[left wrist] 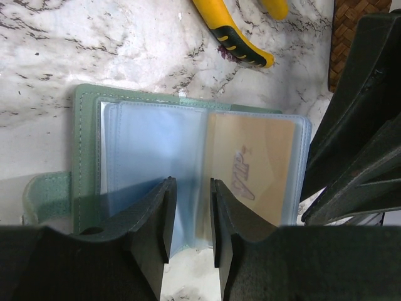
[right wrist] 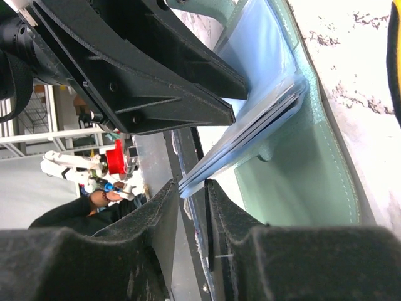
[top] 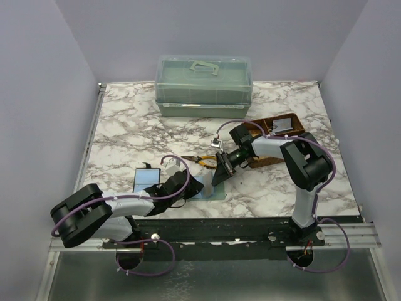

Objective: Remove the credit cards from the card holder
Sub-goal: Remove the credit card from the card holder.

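The card holder (top: 213,192) lies open near the table's front edge, with a teal cover (left wrist: 84,125) and clear bluish sleeves (left wrist: 156,150). A tan card (left wrist: 257,157) with writing sits in the right sleeve. A second, black-edged card (top: 148,180) holder lies on the table to the left. My left gripper (left wrist: 190,188) is narrowly open over the holder's near edge, astride the sleeves' fold. My right gripper (right wrist: 188,188) is narrowly open, with the edge of the lifted sleeve stack (right wrist: 250,135) at its fingertips. It comes at the holder (right wrist: 301,182) from the far side.
Yellow-handled pliers (top: 202,161) lie just behind the holder and also show in the left wrist view (left wrist: 232,34). A brown woven tray (top: 276,128) stands to the right under the right arm. A closed pale green box (top: 203,84) stands at the back.
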Robot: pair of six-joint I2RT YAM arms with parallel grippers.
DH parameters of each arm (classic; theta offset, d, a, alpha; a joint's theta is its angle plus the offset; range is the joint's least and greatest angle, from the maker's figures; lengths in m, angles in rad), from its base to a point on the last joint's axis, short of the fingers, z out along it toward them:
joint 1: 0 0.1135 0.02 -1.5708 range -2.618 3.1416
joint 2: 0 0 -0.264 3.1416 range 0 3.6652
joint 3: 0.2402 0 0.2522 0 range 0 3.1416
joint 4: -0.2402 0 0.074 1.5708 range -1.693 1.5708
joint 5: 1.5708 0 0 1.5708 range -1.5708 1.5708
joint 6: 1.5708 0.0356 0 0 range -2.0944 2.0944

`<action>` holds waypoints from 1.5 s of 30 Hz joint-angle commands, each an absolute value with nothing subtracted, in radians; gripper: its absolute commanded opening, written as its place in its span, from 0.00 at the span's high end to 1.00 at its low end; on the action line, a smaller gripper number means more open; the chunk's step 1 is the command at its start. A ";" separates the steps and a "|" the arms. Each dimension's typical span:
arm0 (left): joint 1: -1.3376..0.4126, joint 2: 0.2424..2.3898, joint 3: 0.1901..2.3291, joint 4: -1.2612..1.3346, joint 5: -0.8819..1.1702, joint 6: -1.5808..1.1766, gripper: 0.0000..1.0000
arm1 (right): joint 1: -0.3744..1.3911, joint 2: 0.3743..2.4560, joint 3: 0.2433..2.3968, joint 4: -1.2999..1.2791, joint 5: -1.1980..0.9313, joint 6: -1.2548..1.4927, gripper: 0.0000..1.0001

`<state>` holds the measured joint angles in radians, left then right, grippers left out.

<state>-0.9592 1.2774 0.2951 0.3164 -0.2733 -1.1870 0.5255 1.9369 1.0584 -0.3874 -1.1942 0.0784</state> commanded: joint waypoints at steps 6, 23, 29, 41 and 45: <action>-0.951 1.329 0.242 0.160 -0.232 -1.178 0.64 | 0.556 1.963 1.070 -0.398 -1.173 0.060 0.77; -0.901 1.198 0.171 0.228 -0.170 -1.208 0.52 | 0.590 1.970 1.075 -0.391 -0.989 0.061 0.87; -0.882 1.131 0.150 0.276 -0.124 -1.190 0.32 | 0.600 1.961 1.072 -0.379 -0.957 0.068 0.87; -0.869 1.327 0.186 0.384 -0.036 -1.162 0.30 | 0.615 1.974 1.077 -0.362 -0.916 0.118 0.82; -0.869 1.379 0.212 0.408 -0.016 -1.146 0.29 | 0.623 1.978 1.071 -0.350 -0.934 0.132 0.78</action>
